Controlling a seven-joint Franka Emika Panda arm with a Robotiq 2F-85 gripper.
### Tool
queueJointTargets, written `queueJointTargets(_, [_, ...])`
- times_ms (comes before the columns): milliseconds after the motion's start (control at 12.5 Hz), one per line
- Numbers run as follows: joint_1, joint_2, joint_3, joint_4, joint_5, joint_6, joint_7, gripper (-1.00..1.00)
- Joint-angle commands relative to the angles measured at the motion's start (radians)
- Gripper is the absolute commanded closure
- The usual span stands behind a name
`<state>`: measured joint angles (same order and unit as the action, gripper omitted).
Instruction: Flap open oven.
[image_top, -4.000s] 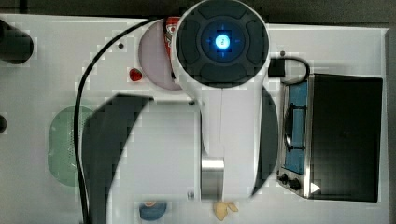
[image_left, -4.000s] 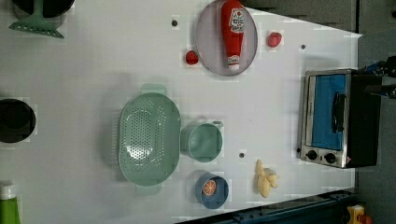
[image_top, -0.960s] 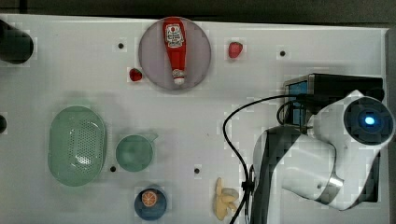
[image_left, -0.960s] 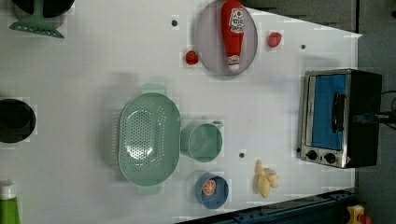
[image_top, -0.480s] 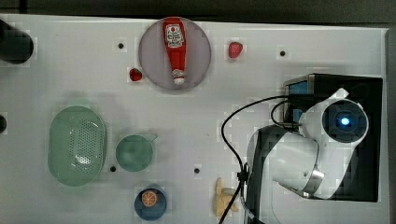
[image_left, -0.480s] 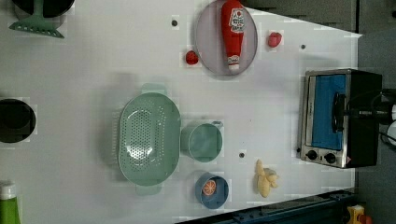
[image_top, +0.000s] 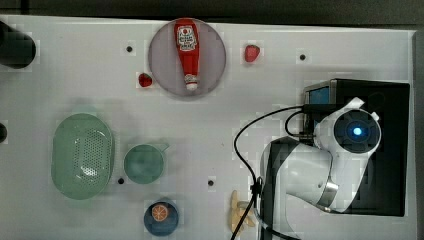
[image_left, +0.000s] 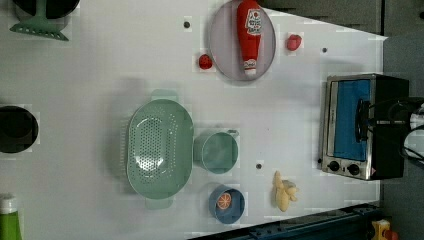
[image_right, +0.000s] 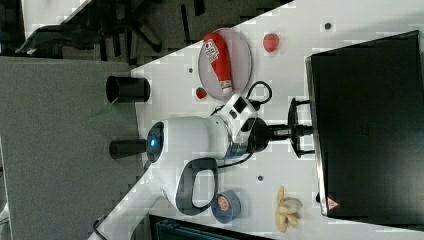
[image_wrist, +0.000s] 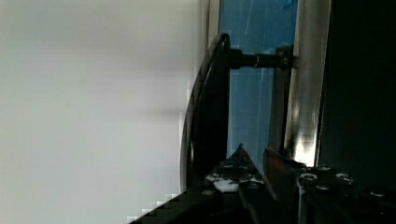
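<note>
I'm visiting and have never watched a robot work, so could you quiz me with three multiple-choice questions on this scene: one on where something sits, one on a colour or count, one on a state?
1. Where does the red ketchup bottle lie?
A. on the round grey plate
B. in the pale green oval colander
C. on top of the oven

2. How many black knobs show on the silver front of the small black toaster oven?
A. none
B. two
C. four

3. How is the oven's glass door with the dark bar handle?
A. flapped fully open
B. taken off
C. closed against the front

Key: 1 A, the top view shows the bottle lying across the plate; 2 B, the left view shows a pair of knobs at one end of the front; 3 C, the left view shows the door flat against the front.
</note>
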<state>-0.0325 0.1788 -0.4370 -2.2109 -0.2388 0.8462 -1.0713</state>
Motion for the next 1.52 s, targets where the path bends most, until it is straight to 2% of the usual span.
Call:
queueJointTargets(80, [0.034,-0.009,0.012,-0.029,-0.041,0.003,0.074,0.65])
queueJointTargets(320, [0.087,-0.009,0.034,-0.059,-0.17,0.0,0.25,0.65])
queueJointTargets(640, [0.136,0.0,0.088,-0.112,-0.277,0.0,0.428,0.65])
queueJointTargets(960, [0.169,0.069,0.153,-0.118,-0.51,-0.017,0.698,0.65])
queueJointTargets(1280, [0.198,0.19,0.199,-0.091,-0.584,-0.019,0.932,0.65])
queueJointTargets(1520, [0.22,0.288,0.208,-0.041,-0.595,-0.009,0.956,0.65])
